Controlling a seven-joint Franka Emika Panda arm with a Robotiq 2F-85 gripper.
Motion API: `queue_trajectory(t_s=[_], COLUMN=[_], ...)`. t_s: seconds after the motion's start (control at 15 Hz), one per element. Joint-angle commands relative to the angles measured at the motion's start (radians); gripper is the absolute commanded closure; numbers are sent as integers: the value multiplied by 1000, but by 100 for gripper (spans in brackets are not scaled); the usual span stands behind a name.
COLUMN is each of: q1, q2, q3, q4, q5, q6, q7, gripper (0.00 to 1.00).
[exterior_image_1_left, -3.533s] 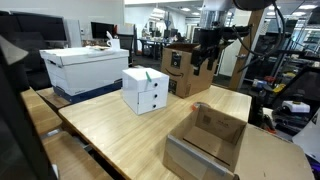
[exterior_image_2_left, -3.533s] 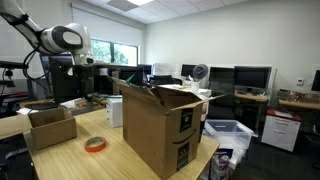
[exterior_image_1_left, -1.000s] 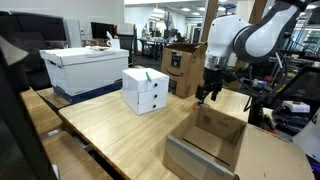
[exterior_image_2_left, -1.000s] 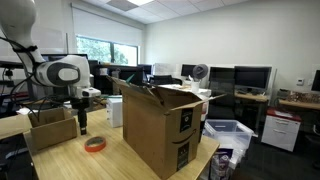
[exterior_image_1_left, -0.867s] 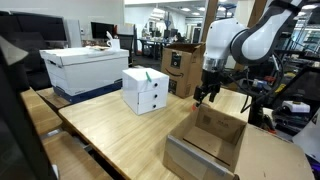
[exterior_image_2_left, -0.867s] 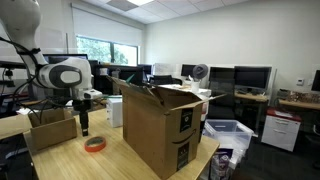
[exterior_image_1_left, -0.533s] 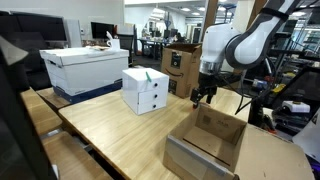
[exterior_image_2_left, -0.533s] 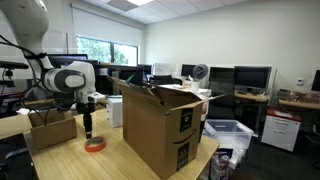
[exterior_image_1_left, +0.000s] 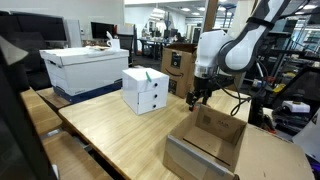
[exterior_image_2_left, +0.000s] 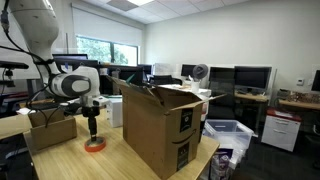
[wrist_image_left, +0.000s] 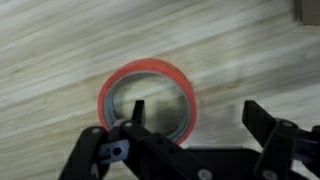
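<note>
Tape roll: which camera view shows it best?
Wrist view: the red tape roll shows larger, ring and hole clear, under the open gripper. An exterior view shows it small; the other shows only a bit of it.

**Tape roll (exterior_image_2_left: 95, 144) on the table (exterior_image_2_left: 68, 160), between two boxes**

The roll lies flat directly under the gripper (exterior_image_2_left: 93, 133). In an exterior view, a low open box (exterior_image_2_left: 50, 128) sits to its left and a tall carton (exterior_image_2_left: 160, 125) to its right. One finger (wrist_image_left: 137, 108) stands over the roll's hole, the other outside.
</note>
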Motion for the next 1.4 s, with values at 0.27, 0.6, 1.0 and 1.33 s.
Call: queue_trajectory(t_s=[0.27,0.6,1.0,1.33], q1=[50,49,41,43], q2=[30,18,-31,-96], q3=[-48,-53,-39,-22], q4=[9,0,-10,17], q5=[9,19,29,16], q6=[21,14,-38,-191], q7=[2,-5,-45,-61], gripper=[38,67,95,94])
